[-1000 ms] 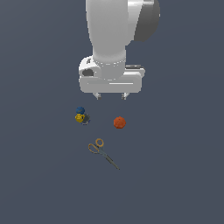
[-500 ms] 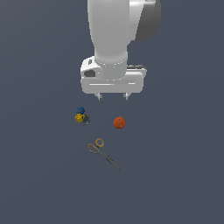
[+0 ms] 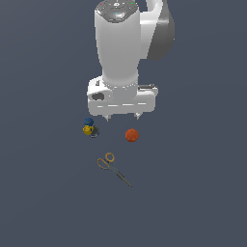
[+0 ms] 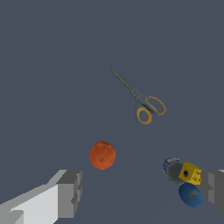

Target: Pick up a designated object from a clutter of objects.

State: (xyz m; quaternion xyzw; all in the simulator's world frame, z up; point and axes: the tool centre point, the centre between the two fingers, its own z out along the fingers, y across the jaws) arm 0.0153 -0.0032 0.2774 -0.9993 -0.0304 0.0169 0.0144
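The small scissors (image 3: 112,166) lie flat on the dark grey floor, with two orange-tan ring handles and thin grey blades; they also show in the wrist view (image 4: 142,97). The orange-red ball (image 3: 131,135) (image 4: 102,155) and the blue-and-yellow lump (image 3: 89,128) (image 4: 184,180) lie apart from them. My gripper (image 3: 122,116) hangs open and empty above the floor, over the gap between ball and lump, short of the scissors. In the wrist view its fingers (image 4: 70,193) stand wide apart.
The floor (image 3: 193,193) is a plain dark grey surface with no edge or wall in view. The white arm (image 3: 120,48) rises above the gripper and hides the floor behind it.
The gripper and arm have shifted slightly down in the exterior view. The three objects have not moved.
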